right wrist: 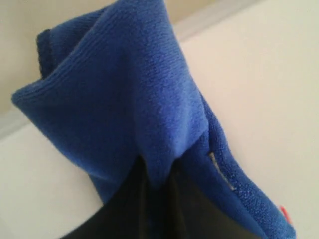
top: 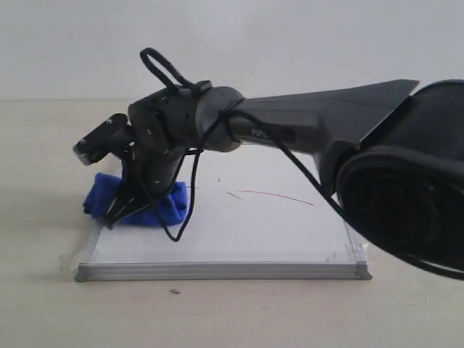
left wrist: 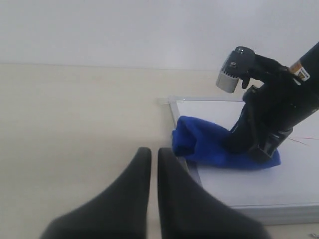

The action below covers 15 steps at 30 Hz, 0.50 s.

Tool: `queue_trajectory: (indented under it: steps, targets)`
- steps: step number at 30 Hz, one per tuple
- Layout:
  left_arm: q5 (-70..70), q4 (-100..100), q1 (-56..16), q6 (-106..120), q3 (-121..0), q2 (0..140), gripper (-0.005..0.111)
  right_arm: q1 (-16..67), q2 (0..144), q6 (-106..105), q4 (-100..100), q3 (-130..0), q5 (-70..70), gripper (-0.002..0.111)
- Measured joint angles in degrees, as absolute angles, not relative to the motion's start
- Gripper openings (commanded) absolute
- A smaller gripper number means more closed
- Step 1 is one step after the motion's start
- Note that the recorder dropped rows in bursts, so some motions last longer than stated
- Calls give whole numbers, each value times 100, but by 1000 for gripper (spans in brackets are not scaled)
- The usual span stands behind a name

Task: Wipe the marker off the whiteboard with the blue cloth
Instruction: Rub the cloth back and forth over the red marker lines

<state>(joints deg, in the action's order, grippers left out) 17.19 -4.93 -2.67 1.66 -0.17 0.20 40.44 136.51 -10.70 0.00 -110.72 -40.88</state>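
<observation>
Quick status from my end. The right gripper is clamped on the cloth. On the right wrist cam the blue fabric is pinched between the fingers and bunches up past them. The arm reaches all the way across the board, so the cloth sits on the end of the board nearest the table's left edge.

Progress-wise I'd call it early-to-middle. The cloth is grabbed and down on the board, so that part's done. The marker isn't wiped though. The long curved red stroke and a small tick beside it sit mid-board, apart from the cloth, on the side toward the table's right edge. What's left, as I read it, is the actual sweep over the red toward that right edge, probably more than one pass.

The left gripper hangs in front of the board's front left corner. Its fingers are pressed together with nothing between them, so it's not involved.

Containers: none in any cam, so nothing to report there.
</observation>
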Motion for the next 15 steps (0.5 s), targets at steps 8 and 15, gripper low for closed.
queue_trajectory:
  steps: [8,15]
  targets:
    - [1719,-493,-267,166,-17,20,5,2973,13651,822,-1272,-11072,-4626,0]
    - [1719,-493,-267,166,-17,20,5,2979,13641,-735,-39,-11072,-4532,0]
